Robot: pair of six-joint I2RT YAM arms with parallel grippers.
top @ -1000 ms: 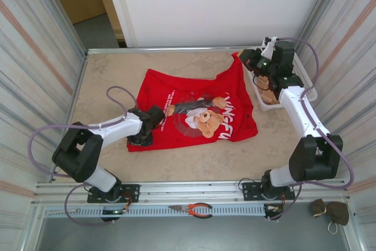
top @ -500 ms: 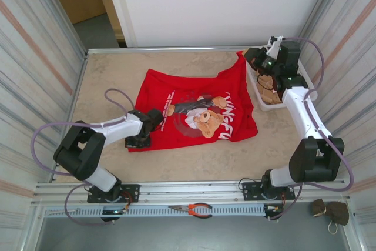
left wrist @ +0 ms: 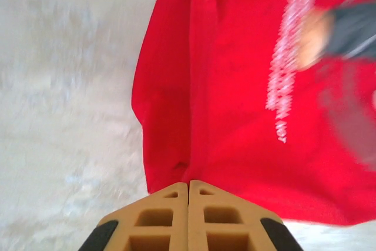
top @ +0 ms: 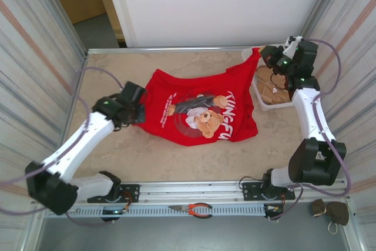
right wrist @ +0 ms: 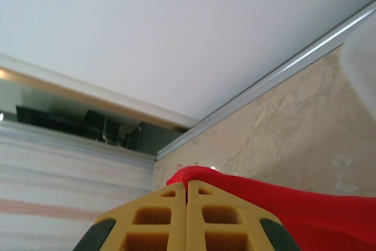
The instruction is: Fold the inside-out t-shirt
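Observation:
The inside-out t-shirt (top: 200,107) is bright red with a teddy-bear print and white lettering. It lies spread across the middle of the table. My left gripper (top: 139,111) is shut on the shirt's left edge and holds it a little off the table. In the left wrist view the red cloth (left wrist: 235,86) runs away from the closed gripper (left wrist: 188,183). My right gripper (top: 261,54) is shut on the shirt's far right corner and holds it up by the back rail. That corner of the shirt (right wrist: 282,204) bunches at the closed right gripper (right wrist: 187,185).
A white basket (top: 267,107) with a tan-brown garment (top: 271,89) in it stands at the right, under the right arm. Pliers with red handles (top: 197,208) lie on the front rail. A brown item (top: 330,210) lies off the table at the front right. Walls stand close on both sides.
The left gripper closed on the shirt's lower-left corner and carried it up and back. The right gripper moved right and back, stretching its corner of the shirt.

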